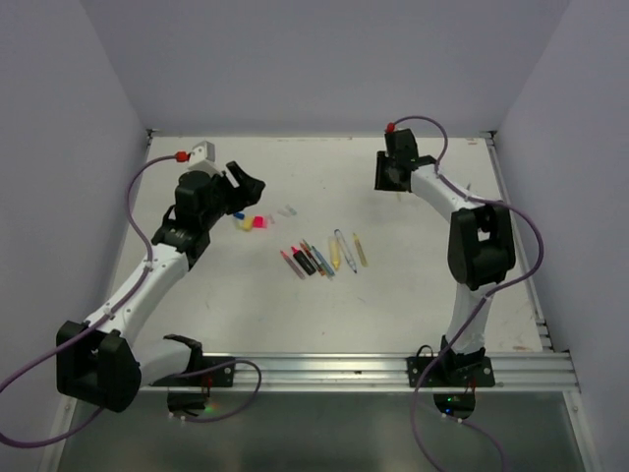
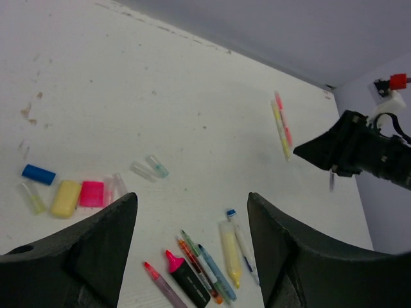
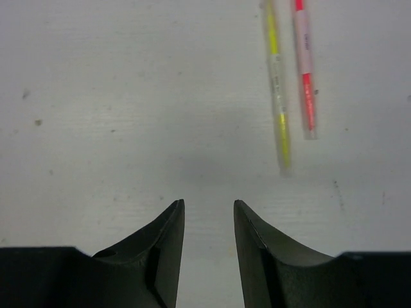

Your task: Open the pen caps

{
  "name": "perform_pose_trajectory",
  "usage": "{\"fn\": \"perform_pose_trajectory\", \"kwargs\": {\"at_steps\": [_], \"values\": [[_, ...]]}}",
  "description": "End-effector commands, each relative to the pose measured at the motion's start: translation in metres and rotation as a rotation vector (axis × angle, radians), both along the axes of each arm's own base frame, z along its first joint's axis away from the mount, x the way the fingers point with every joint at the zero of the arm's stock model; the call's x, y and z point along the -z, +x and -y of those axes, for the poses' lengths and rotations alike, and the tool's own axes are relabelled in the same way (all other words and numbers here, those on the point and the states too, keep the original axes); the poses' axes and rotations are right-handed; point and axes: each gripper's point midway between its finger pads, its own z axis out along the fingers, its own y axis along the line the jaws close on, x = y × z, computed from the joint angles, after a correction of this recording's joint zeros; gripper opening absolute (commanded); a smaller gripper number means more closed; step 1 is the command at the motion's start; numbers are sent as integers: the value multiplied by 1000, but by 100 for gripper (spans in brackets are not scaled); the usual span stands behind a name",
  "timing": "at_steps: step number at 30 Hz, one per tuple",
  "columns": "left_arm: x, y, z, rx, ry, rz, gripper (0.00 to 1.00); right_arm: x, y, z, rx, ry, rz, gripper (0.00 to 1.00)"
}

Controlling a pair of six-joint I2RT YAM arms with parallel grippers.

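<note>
Both arms reach toward the far side of the table (image 1: 246, 315), claws empty.
Left gripper (image 2: 191, 197) gapes wide near the pen caps (image 2: 77, 196); right gripper (image 3: 209, 205), slightly parted, points down beside two pens (image 3: 277, 83); other pens (image 1: 324, 256) lie mid-table.

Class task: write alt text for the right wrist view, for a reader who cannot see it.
A yellow pen and a pink-red pen lie side by side on a white table, beyond the right gripper, its black fingers parted and empty.
</note>
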Motion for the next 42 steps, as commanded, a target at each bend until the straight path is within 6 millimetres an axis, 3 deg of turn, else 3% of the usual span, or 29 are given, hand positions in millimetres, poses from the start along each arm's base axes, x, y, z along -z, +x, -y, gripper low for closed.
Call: {"fn": "perform_pose_trajectory", "kwargs": {"at_steps": [1,6,10,18,23,27,28,30,31,37,38,42], "values": [[-21,-6,21,86,-58,88,72,17,20,36,50,-92,-34,41],[-29,-9,25,118,-56,112,73,22,44,59,80,-116,-32,41],[-27,-11,28,140,-58,112,73,34,51,74,101,-101,-52,40],[-23,-13,30,158,-57,109,73,65,48,77,100,-112,-110,37],[-20,-13,30,161,-50,104,73,81,47,67,81,-67,-128,33],[-20,-13,31,165,-46,102,73,90,46,64,73,-54,-150,25],[-20,-13,31,165,-46,102,73,89,46,63,71,-51,-149,17],[-16,-12,32,168,-50,92,73,88,45,58,55,-27,-155,10],[-16,-12,33,172,-53,89,73,89,45,56,44,-19,-158,1],[-4,-12,43,214,-87,39,73,72,40,15,-140,21,-82,0],[-1,-12,44,215,-88,32,73,56,39,2,-174,26,-45,0],[4,-13,46,225,-103,16,73,25,26,-31,-261,66,31,0]]}}
